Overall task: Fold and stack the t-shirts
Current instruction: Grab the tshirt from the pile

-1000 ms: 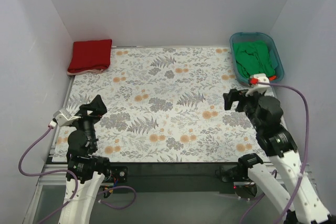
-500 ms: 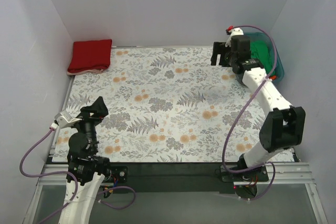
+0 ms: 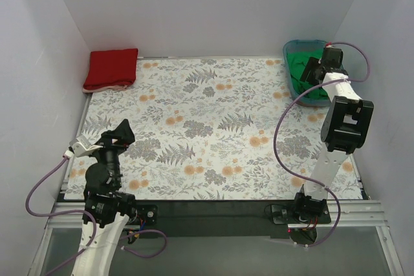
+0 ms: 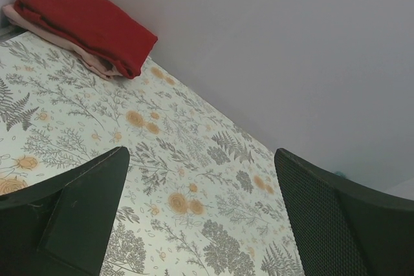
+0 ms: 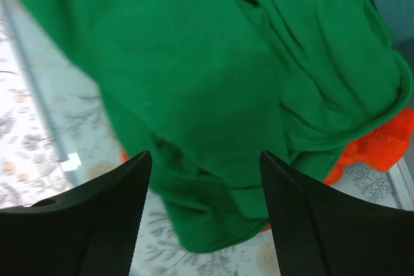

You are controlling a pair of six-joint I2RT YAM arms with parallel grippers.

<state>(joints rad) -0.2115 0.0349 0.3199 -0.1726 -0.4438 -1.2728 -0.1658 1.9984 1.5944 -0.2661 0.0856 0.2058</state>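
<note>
Red shirt (image 3: 111,69) lies folded in the far left corner of the bench (image 3: 207,127). My left pincer (image 4: 200,154) hovers wide open over the near left edge. At far right, the green shirt (image 5: 213,95) lies crumpled over the orange shirt (image 5: 375,147) in the tub (image 3: 288,69). My right pincer (image 5: 205,156) is open just above the green.

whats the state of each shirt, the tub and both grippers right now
red t-shirt: folded, lying at the far left corner
green t-shirt: crumpled, in the tub
orange t-shirt: bunched under the green one, mostly hidden
tub: holding two shirts
left gripper: open, holding nothing
right gripper: open, over the green t-shirt
</note>
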